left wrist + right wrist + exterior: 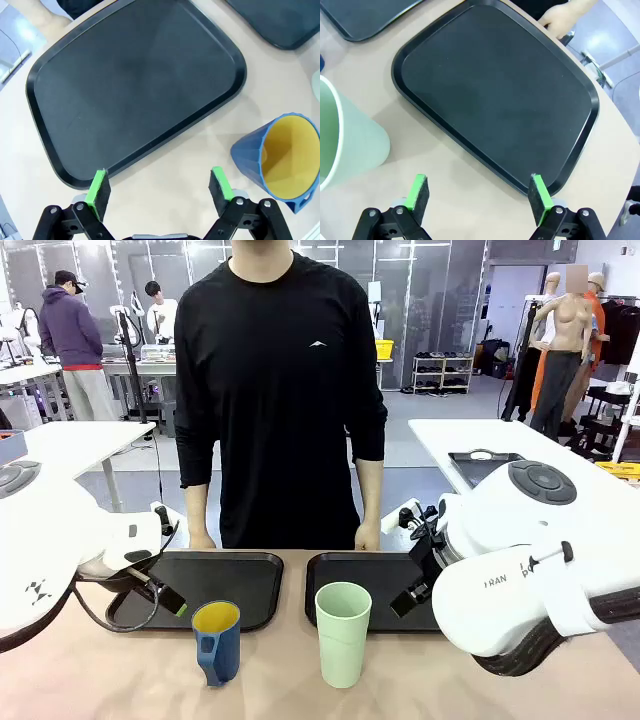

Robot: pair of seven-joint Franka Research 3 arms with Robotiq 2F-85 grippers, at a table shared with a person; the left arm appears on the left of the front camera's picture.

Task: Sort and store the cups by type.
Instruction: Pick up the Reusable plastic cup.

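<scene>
**Item 1, blue mug** point(216, 640): You have it upright on the table point(120, 680). Its inside is yellow and its handle faces the front camera. It sits at 7 o'clock from the front view's centre, just short of the near rim of the left tray point(225, 580). In the left wrist view it sits at 4 o'clock, and the frame edge cuts off its far side and part of the handle.

**Item 2, green tumbler** point(343, 633): It stands upright on the table at 6 o'clock in the front view. It is at the mug's 3 o'clock, near it but apart, just short of the right tray point(370, 575). In the right wrist view it sits at 9 o'clock, and more than half of it is cut off.

**Item 3, left gripper** point(160, 182): Your jaws stand wide with nothing between them, over bare table beside the left tray's rim. The mug is at the gripper's 3 o'clock, not touching it.

**Item 4, right gripper** point(480, 187): These jaws also stand wide with nothing between them, over bare table beside the right tray's rim. The tumbler is at 9 o'clock, apart from the gripper.

**Item 5, trays:** Both are black. In the front view your left arm covers the left tray's left corner. The bulk of your right arm hides the right tray's right part.

**Item 6, person** point(280, 390): The person stands at 12 o'clock across the table in a black top. One hand point(203, 538) is behind the left tray and the other hand point(368, 535) is behind the right tray. You cannot tell whether the fingers touch the rims.
</scene>
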